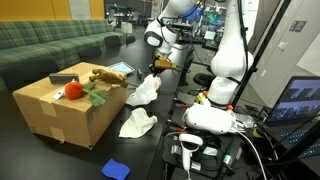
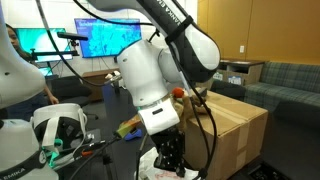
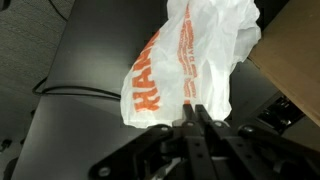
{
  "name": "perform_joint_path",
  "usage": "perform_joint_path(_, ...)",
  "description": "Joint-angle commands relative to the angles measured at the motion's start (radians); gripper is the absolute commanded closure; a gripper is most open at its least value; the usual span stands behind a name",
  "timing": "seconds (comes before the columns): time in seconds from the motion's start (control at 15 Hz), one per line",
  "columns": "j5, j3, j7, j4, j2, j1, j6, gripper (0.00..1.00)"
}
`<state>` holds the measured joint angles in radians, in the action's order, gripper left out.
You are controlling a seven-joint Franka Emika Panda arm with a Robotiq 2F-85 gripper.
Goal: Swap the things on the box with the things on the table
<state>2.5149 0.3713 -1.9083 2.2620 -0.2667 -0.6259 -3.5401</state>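
I am pinching with my gripper (image 3: 195, 112). The two fingers are lying together in the wrist view, and a fold at the lower edge of the plastic bag (image 3: 190, 60), white with orange lettering, seems to be caught between them. I am taking it by the edge because the film is limp and offers nothing firmer.

The rest of the bag is trailing away from me over the table (image 3: 70, 100), and its far end is bunching right beside a corner of the box (image 3: 295, 50). I am working close to that carton because, as I judge it, this bag is one of the table's things that is going up there.

Farther off, in an exterior view, a red object (image 1: 72, 90) and a brown toy (image 1: 105, 75) are sitting on the box top, waiting to come down. A second white bag (image 1: 137, 123) is lying on the table beside the box.
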Motion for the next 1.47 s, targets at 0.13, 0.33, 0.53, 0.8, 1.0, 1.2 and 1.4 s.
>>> perform_joint_path(0.13, -0.018, -0.011, -0.015, 0.050, 0.058, -0.030, 0.064, 0.43)
perform_joint_path(0.33, -0.010, 0.007, -0.036, 0.085, 0.094, -0.037, 0.088, 0.21)
perform_joint_path(0.53, 0.019, 0.086, -0.118, 0.155, 0.136, -0.047, 0.164, 0.01)
perform_joint_path(0.8, -0.005, 0.302, -0.085, 0.212, 0.089, -0.074, 0.243, 0.00)
perform_joint_path(1.0, -0.007, 0.434, -0.050, 0.212, 0.044, -0.078, 0.241, 0.00)
perform_joint_path(1.2, -0.006, 0.533, -0.056, 0.196, -0.019, -0.095, 0.213, 0.00)
perform_joint_path(1.4, -0.026, 0.560, -0.059, 0.168, -0.076, -0.060, 0.128, 0.00)
